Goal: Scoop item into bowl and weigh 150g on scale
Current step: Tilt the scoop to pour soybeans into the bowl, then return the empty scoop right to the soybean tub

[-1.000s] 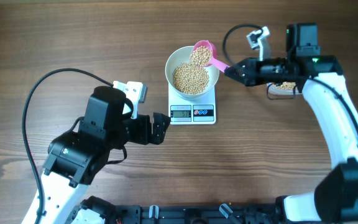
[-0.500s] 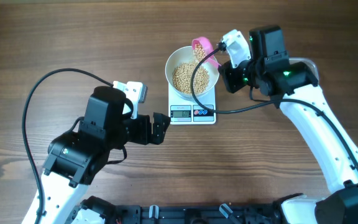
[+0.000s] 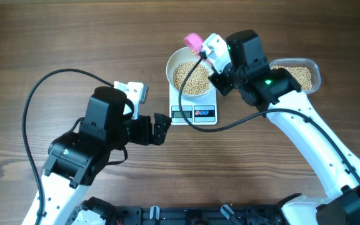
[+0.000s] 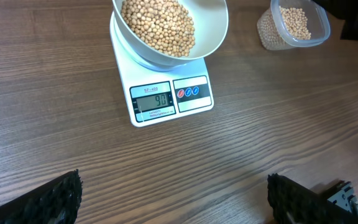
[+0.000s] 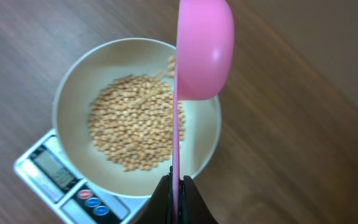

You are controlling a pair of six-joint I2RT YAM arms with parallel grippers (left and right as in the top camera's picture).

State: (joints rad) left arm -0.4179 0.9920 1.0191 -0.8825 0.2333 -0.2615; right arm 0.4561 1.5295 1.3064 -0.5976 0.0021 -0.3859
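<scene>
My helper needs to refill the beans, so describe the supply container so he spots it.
Find the white scale at the centre with a round white bowl on it. To their right sits the container: clear plastic, rounded-rectangular, not on the scale.

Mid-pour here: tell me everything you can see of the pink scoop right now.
The pink scoop looks like smooth, glossy plastic: a round cup on a thin flat handle. It is rolled onto its side, so the right wrist view shows the handle edge-on and the cup's outer back; its inside is hidden. The right gripper is shut on the handle's end. The cup hangs over the rim of the white bowl, beside the heaped beans; whether it touches the rim I cannot tell.
</scene>
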